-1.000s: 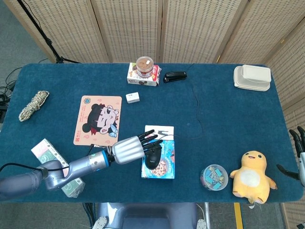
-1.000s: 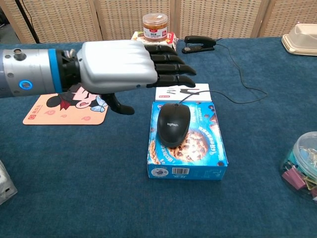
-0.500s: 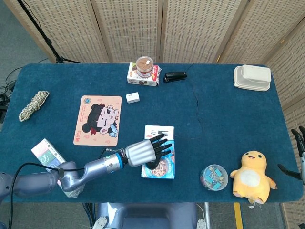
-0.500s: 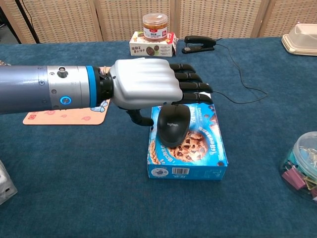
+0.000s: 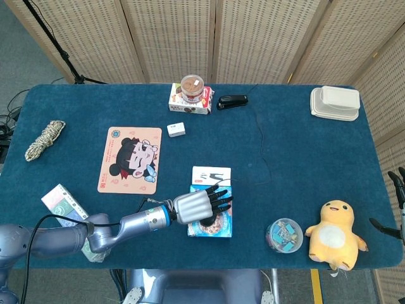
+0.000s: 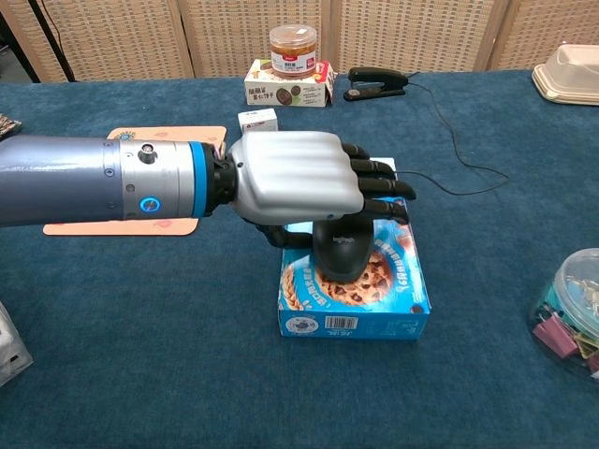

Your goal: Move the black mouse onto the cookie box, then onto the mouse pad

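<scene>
The black mouse lies on the blue cookie box near the table's front middle. My left hand is on it with fingers stretched out, hiding the mouse's top; I see no grip. From the head view the left hand covers nearly all of the mouse, and only the cookie box shows around it. The cartoon mouse pad lies to the left, partly behind my forearm in the chest view. My right hand hangs off the table's right edge, fingers apart, holding nothing.
The mouse cable runs back toward a stapler. A jar on a snack box, a small white box, a rope coil, a clip tub, a yellow plush and white containers lie around.
My left hand has moved right and down, from beside the cookie box onto the mouse. The mouse has shifted slightly right; the box has not moved.
</scene>
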Action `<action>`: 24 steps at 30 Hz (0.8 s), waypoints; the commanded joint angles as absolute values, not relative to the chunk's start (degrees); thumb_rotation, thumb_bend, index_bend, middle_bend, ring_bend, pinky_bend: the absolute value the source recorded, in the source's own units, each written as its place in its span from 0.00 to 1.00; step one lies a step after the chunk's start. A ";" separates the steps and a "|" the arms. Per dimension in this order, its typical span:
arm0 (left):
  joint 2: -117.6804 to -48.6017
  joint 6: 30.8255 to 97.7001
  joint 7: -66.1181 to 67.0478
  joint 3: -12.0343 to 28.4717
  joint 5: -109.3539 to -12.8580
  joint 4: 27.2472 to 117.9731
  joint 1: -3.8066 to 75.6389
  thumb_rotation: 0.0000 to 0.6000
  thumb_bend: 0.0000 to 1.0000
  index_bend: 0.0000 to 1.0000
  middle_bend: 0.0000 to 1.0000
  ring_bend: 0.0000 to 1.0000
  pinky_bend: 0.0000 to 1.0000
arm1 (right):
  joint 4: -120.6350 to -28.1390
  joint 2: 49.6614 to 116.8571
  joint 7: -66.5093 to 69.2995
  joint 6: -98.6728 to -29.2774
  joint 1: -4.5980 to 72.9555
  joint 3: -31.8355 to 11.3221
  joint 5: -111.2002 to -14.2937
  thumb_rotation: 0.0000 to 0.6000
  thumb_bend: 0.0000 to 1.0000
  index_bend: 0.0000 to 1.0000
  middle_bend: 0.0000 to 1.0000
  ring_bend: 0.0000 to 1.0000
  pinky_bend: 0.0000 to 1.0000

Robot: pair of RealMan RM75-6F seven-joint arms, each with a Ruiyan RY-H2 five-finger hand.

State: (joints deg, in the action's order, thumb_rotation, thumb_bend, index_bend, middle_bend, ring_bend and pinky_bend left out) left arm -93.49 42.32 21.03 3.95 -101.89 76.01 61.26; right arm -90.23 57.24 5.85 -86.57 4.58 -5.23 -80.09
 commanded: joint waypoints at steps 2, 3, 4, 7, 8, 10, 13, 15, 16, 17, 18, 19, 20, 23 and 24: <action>-93.81 43.08 21.33 3.46 -101.93 75.51 61.44 1.00 0.40 0.29 0.21 0.21 0.31 | -90.33 57.06 6.25 -86.76 4.36 -5.44 -80.31 1.00 0.15 0.03 0.00 0.00 0.00; -94.00 43.61 21.72 3.26 -102.08 75.15 61.39 1.00 0.41 0.32 0.24 0.23 0.33 | -90.35 56.99 6.42 -86.69 4.31 -5.48 -80.36 1.00 0.15 0.03 0.00 0.00 0.00; -94.10 43.81 21.92 3.12 -102.01 74.96 61.33 1.00 0.41 0.36 0.28 0.27 0.35 | -90.38 56.95 6.54 -86.60 4.28 -5.50 -80.39 1.00 0.15 0.03 0.00 0.00 0.00; -94.36 44.18 22.47 2.92 -101.37 74.70 61.15 1.00 0.42 0.43 0.34 0.32 0.37 | -90.44 56.86 6.76 -86.44 4.20 -5.60 -80.51 1.00 0.15 0.03 0.00 0.00 0.00; -94.40 44.39 22.59 2.87 -101.29 74.61 61.13 1.00 0.42 0.44 0.35 0.33 0.37 | -90.45 56.86 6.75 -86.41 4.17 -5.61 -80.57 1.00 0.15 0.03 0.00 0.00 0.00; -94.37 44.83 22.60 2.67 -101.18 74.46 61.12 1.00 0.42 0.44 0.35 0.35 0.37 | -90.50 56.85 6.69 -86.34 4.11 -5.66 -80.64 1.00 0.15 0.03 0.00 0.00 0.00; -93.97 45.57 22.31 2.37 -101.32 74.45 61.12 1.00 0.42 0.45 0.35 0.36 0.37 | -90.60 56.87 6.55 -86.27 4.05 -5.73 -80.69 1.00 0.15 0.03 0.00 0.00 0.00; -93.21 46.72 21.62 2.00 -101.73 74.47 61.00 1.00 0.42 0.45 0.35 0.35 0.37 | -90.70 56.88 6.43 -86.26 4.00 -5.76 -80.84 1.00 0.15 0.03 0.00 0.00 0.00; -92.71 47.33 21.34 1.82 -101.98 74.44 60.90 1.00 0.42 0.45 0.35 0.35 0.37 | -90.75 56.88 6.37 -86.27 3.97 -5.76 -80.93 1.00 0.15 0.03 0.00 0.00 0.00; -92.03 48.04 21.09 1.68 -102.20 74.31 60.74 1.00 0.42 0.45 0.35 0.35 0.37 | -90.81 56.90 6.31 -86.28 3.95 -5.75 -81.03 1.00 0.15 0.03 0.00 0.00 0.00; -90.96 49.04 20.71 1.44 -102.46 74.00 60.43 1.00 0.42 0.45 0.35 0.35 0.37 | -90.89 56.90 6.19 -86.30 3.91 -5.74 -81.15 1.00 0.15 0.03 0.00 0.00 0.00; -90.15 49.72 20.40 1.22 -102.65 73.62 60.21 1.00 0.42 0.45 0.35 0.35 0.37 | -90.96 56.92 6.07 -86.29 3.89 -5.73 -81.22 1.00 0.15 0.03 0.00 0.00 0.00; -89.44 50.33 20.07 0.99 -102.83 73.10 59.99 1.00 0.42 0.45 0.35 0.35 0.37 | -91.04 56.94 5.96 -86.29 3.88 -5.72 -81.32 1.00 0.15 0.03 0.00 0.00 0.00; -87.42 52.38 18.19 0.10 -102.88 70.18 58.87 1.00 0.42 0.45 0.35 0.35 0.37 | -91.32 57.02 5.46 -86.23 3.85 -5.62 -81.68 1.00 0.15 0.03 0.00 0.00 0.00; -87.06 53.18 17.05 -0.34 -102.71 68.55 58.25 1.00 0.42 0.45 0.35 0.35 0.37 | -91.42 57.07 5.19 -86.20 3.84 -5.58 -81.78 1.00 0.15 0.03 0.00 0.00 0.00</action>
State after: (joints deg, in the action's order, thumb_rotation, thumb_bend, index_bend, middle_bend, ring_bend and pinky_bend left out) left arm -88.27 51.75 18.82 0.53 -102.68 70.85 59.35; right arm -91.36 57.04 5.28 -86.22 3.85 -5.61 -81.71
